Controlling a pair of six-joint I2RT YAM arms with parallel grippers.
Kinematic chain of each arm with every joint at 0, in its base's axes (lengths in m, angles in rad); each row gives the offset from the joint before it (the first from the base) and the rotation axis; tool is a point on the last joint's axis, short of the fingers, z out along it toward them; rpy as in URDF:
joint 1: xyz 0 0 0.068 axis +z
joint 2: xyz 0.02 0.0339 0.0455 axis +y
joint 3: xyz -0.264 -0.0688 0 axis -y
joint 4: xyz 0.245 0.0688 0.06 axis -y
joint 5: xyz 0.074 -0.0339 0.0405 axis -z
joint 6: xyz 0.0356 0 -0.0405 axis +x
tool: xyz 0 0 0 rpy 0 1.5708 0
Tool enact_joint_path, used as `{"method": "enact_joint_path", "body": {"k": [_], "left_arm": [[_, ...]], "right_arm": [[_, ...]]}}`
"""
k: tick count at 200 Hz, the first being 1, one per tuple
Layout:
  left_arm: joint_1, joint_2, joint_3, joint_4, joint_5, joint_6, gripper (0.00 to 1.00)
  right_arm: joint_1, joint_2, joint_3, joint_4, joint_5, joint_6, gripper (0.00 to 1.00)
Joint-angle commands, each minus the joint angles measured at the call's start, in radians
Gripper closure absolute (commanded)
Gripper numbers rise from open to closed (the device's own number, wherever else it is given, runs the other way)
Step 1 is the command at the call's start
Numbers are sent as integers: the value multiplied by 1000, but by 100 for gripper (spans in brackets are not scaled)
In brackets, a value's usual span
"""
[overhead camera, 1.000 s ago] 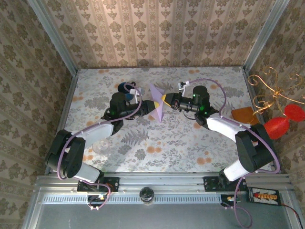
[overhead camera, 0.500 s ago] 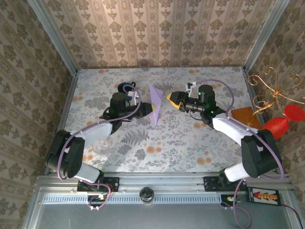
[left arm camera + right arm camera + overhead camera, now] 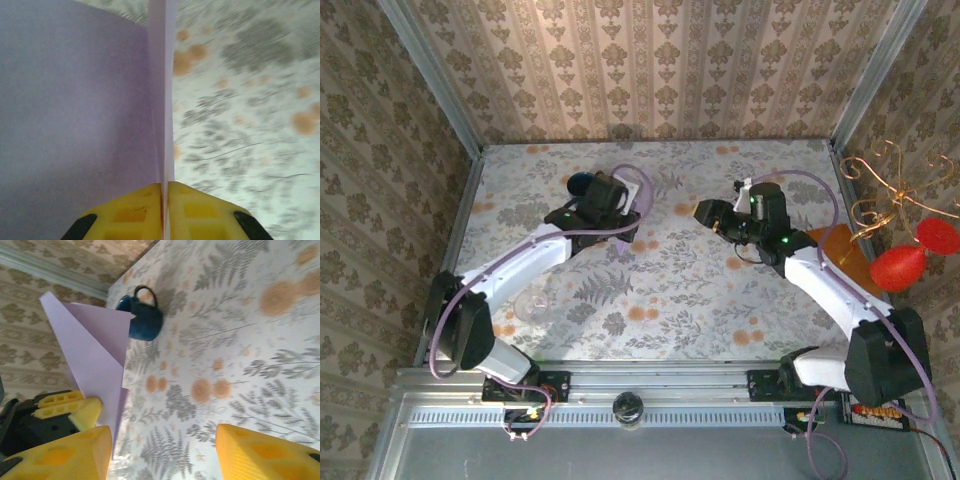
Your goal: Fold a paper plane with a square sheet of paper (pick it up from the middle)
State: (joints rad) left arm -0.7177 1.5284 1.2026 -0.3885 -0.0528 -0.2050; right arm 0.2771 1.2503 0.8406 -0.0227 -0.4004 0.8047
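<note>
1. Clamping folded pale lilac paper sheet (image 3: 75,110) along its crease with left tool (image 3: 164,189), yellow fingers pressed narrow against both faces.
2. Holding sheet upright over flower-patterned bench (image 3: 700,300), near dark blue ceramic mug (image 3: 145,317) at rear left.
3. Facing sheet with right tool (image 3: 162,450), yellow fingers spread wide, gripping nothing, apart from paper.
4. Lying flat by bench's right edge, orange-brown rectangle (image 3: 840,240).
</note>
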Motion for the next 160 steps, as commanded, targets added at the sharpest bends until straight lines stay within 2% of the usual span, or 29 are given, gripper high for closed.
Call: {"method": "enact_joint_path", "body": {"k": [1, 25, 55, 127, 160], "left_arm": [[-53, 93, 49, -161, -337, 166, 89], [-107, 188, 81, -170, -505, 205, 90], [-154, 294, 97, -159, -625, 226, 90], [-247, 508, 137, -142, -740, 223, 91], [-274, 566, 157, -146, -748, 204, 88]], "right_arm": [[-7, -67, 3, -125, 151, -79, 42], [-15, -102, -7, -173, 226, -95, 41], [-37, -125, -30, -183, 253, -83, 41], [-81, -123, -72, -157, 248, -33, 41], [-88, -105, -75, -152, 233, -26, 41]]}}
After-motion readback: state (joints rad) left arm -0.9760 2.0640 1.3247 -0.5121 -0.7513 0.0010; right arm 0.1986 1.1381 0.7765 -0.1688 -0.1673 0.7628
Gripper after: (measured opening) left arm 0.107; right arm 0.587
